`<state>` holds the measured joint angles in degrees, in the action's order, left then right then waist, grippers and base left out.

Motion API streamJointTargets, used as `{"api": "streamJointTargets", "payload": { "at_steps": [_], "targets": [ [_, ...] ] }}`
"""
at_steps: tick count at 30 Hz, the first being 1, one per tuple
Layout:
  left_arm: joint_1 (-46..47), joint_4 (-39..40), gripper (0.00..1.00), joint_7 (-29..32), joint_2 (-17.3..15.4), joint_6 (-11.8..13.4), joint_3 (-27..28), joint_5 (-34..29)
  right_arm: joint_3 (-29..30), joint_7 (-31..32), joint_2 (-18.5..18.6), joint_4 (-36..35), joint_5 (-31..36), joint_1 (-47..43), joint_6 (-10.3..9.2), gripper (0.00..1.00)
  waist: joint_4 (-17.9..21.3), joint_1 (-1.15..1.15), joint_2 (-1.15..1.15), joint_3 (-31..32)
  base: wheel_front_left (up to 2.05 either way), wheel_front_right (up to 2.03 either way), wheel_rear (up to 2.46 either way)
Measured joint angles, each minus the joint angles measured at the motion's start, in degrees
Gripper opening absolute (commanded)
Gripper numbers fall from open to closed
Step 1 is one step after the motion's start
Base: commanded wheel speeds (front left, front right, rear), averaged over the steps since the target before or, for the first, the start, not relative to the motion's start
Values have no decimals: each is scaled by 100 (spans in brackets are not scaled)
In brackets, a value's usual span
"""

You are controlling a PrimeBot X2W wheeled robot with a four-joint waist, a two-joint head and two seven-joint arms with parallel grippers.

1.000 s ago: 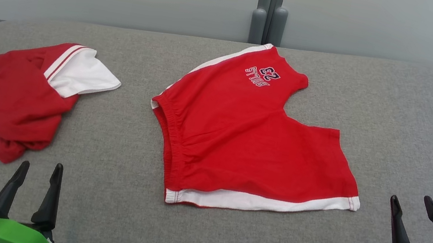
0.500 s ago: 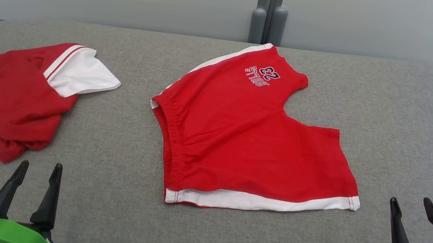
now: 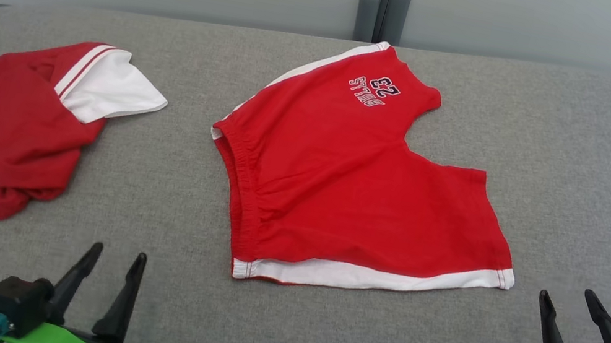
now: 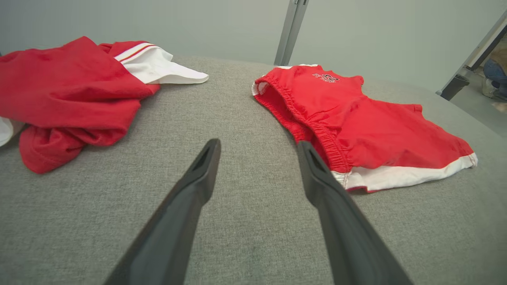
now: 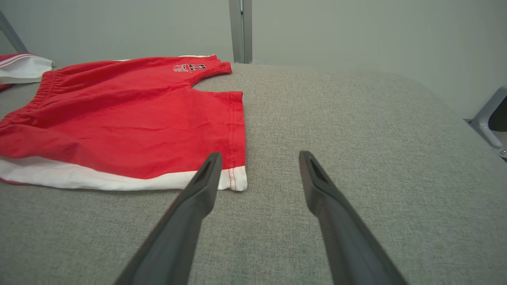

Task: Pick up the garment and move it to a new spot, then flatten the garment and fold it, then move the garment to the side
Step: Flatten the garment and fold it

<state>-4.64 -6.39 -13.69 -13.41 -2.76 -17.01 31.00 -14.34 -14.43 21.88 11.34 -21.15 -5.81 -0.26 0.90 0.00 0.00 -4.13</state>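
Left of your head view: a crumpled red-and-white garment (image 3: 8,113) lies on the grey surface (image 3: 592,184). Lower left: your left gripper (image 3: 119,253), fingers wide, holding nothing. Centre: the red shorts (image 3: 353,186) lie flat. Lower right: your right gripper (image 3: 565,295), fingers wide, empty, near the shorts' white hem

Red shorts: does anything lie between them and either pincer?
Nothing visible does. Bare grey cushion separates the red shorts from the open left pincer and the open right pincer. The crumpled red-and-white top lies apart, off to the left.
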Motion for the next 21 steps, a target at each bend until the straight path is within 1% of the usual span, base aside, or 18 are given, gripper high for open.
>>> {"api": "streamJointTargets", "payload": {
  "at_steps": [3, 8, 14, 16, 21],
  "targets": [
    [59, 1, 100, 151, 16, -126, -233, -40, -101, 37, 0, 88, 0, 175, 88, 100, -1, 0, 0, -161, 0, 0, 0],
    [376, -14, 100, 334, 58, -188, -513, -105, -245, 183, -7, 223, 4, 552, 178, 100, 1, 0, 0, -419, 0, 0, 0],
    [709, -178, 100, 588, 197, -282, -839, -122, -318, 375, -46, 619, 3, 846, 278, 100, 5, 0, 0, -788, 0, 0, 0],
    [775, -276, 100, 661, 208, -288, -899, -121, -347, 396, -82, 738, 3, 950, 322, 100, 4, 0, 0, -881, 0, 0, 0],
    [847, -446, 100, 804, 289, -330, -1017, -63, -433, 433, -231, 982, 0, 1137, 357, 100, -4, 0, 0, -979, 0, 0, 0]
  ]
}}
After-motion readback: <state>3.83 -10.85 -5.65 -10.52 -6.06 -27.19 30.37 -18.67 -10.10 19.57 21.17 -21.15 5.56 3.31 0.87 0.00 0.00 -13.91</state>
